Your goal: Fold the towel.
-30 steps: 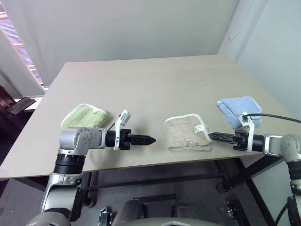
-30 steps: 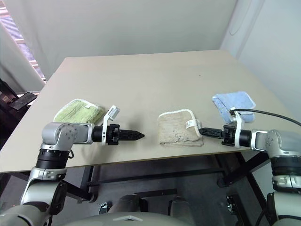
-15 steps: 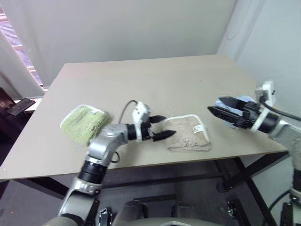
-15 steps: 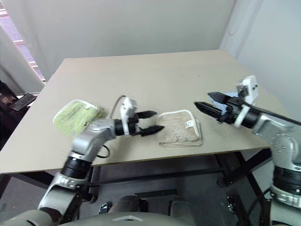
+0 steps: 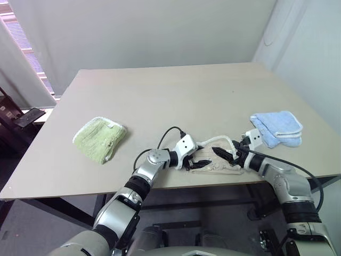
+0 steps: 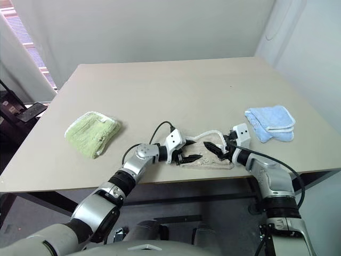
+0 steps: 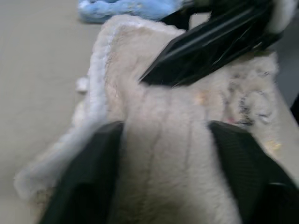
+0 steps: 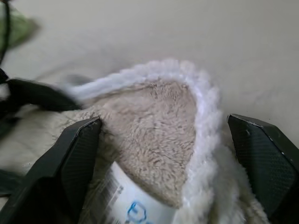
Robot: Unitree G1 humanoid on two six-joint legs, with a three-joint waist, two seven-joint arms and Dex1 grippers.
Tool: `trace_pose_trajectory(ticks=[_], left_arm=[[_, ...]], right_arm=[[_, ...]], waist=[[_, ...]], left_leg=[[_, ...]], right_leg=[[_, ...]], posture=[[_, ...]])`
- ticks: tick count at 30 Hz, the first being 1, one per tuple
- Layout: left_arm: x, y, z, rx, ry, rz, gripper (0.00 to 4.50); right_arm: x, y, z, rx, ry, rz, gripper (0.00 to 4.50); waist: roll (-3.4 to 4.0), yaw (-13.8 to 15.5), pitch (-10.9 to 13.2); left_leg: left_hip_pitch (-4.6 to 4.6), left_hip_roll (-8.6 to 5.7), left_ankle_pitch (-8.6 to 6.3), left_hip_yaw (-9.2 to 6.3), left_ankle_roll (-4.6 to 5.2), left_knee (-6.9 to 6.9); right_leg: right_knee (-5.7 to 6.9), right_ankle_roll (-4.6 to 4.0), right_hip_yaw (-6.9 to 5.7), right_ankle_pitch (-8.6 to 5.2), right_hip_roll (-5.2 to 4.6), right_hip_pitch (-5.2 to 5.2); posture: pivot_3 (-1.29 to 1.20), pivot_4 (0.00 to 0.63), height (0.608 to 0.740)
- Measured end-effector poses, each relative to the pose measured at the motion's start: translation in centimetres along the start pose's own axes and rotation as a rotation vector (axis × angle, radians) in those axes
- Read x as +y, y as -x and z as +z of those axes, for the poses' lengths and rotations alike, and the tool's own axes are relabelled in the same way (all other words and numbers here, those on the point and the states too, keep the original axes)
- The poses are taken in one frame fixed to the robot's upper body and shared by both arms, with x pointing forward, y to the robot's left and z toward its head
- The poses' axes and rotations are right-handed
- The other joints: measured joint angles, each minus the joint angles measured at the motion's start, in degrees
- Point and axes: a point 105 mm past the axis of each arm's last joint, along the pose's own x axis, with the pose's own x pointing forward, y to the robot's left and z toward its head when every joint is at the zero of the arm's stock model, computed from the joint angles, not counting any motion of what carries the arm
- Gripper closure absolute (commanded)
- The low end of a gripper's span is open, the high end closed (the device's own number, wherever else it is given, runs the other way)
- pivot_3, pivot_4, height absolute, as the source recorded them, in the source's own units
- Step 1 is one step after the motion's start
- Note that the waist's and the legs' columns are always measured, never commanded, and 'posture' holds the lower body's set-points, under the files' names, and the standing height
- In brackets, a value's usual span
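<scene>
Both pincers now at towel (image 5: 216,162)

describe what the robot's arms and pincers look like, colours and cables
Both arms are silver-grey metal segments with black joint bands. Each ends in a pincer of two tapered black fingers: the left pincer and the right pincer. A small white box sits on each wrist, with two dark dots showing on the left one. Thin black cables loop from the wrists back along the forearms.
</scene>
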Motion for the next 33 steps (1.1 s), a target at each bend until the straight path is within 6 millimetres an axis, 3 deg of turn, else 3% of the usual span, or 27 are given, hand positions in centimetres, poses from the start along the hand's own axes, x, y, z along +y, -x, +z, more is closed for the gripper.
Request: trace_pose_trajectory(ticks=[1,3,4,9,15,23,24,27,31,33], left_arm=[[-0.1,0.0,-0.1,-0.003,-0.001,-0.005,2.84],[-0.2,-0.1,-0.1,-0.007,0.004,-0.005,3.54],[-0.1,-0.1,-0.1,-0.008,0.009,-0.003,3.55],[0.8,0.0,0.5,-0.012,0.027,0.019,3.55],[3.1,0.7,2.0,-0.054,0.03,0.097,3.55],[1.6,2.0,4.5,-0.138,0.063,-0.065,3.55],[1.5,2.2,4.6,-0.138,0.073,-0.079,3.14],[1.3,2.7,4.6,-0.129,0.1,-0.106,2.29],[1.7,3.1,4.2,-0.099,0.081,-0.072,0.79],[2.2,3.1,4.1,-0.091,0.058,-0.032,0.79]], right_arm=[[0.0,0.0,-0.1,0.001,0.009,-0.003,0.0],[0.1,0.0,-0.3,-0.001,0.018,-0.004,0.41],[0.0,0.0,-0.4,-0.003,0.021,-0.006,0.58],[-0.5,0.2,-0.2,-0.021,0.022,-0.034,0.58],[-0.5,1.6,1.7,-0.089,0.019,-0.01,0.58],[0.9,2.5,1.5,-0.043,0.009,0.075,0.58],[0.9,2.6,1.6,-0.041,0.014,0.077,0.62],[1.0,2.6,1.5,-0.035,0.011,0.083,0.04],[0.9,2.6,2.3,-0.052,0.023,0.085,0.0],[0.9,2.7,2.8,-0.067,0.022,0.096,0.0]], waist=[[-0.02,0.0,0.0],[-0.03,0.0,0.0],[-0.04,0.0,0.0],[-0.05,0.0,0.0],[-0.05,-0.1,0.0],[-0.03,-0.2,0.0],[-0.03,-0.2,0.0],[-0.02,-0.2,0.0],[-0.02,-0.1,0.0],[-0.03,0.0,0.0]], left_leg=[[0.09,0.0,0.0,0.0,0.0,0.01],[0.27,0.0,-0.01,0.0,0.01,0.02],[0.32,0.0,-0.01,0.0,0.01,0.02],[0.35,0.0,0.0,-0.01,0.02,0.05],[0.19,0.02,0.0,-0.01,0.03,0.07],[-0.01,0.04,0.0,-0.02,0.02,0.06],[0.0,0.04,0.0,-0.02,0.02,0.06],[0.01,0.04,0.0,-0.02,0.02,0.05],[0.01,0.04,0.0,-0.02,0.02,0.09],[0.01,0.04,0.0,-0.02,0.02,0.09]], right_leg=[[0.0,-0.01,-0.01,-0.01,0.0,0.04],[-0.01,-0.01,-0.01,-0.01,0.0,0.13],[-0.01,-0.01,-0.02,-0.01,-0.01,0.18],[0.05,0.03,-0.04,0.01,0.01,0.19],[0.12,0.17,-0.02,0.09,0.08,0.12],[0.1,0.0,0.0,0.0,0.06,-0.05],[0.1,-0.01,0.0,-0.01,0.06,-0.05],[0.13,-0.01,0.0,-0.01,0.06,-0.05],[0.13,-0.01,0.0,0.0,0.06,-0.03],[0.12,-0.01,0.0,0.0,0.06,-0.03]], posture=[[0.0,0.0,0.736],[0.0,0.0,0.736],[0.0,0.0,0.736],[0.0,0.0,0.736],[0.0,0.0,0.736],[0.0,0.0,0.736],[0.0,0.0,0.736],[0.0,0.0,0.736],[0.0,0.0,0.736],[0.0,0.0,0.736]])
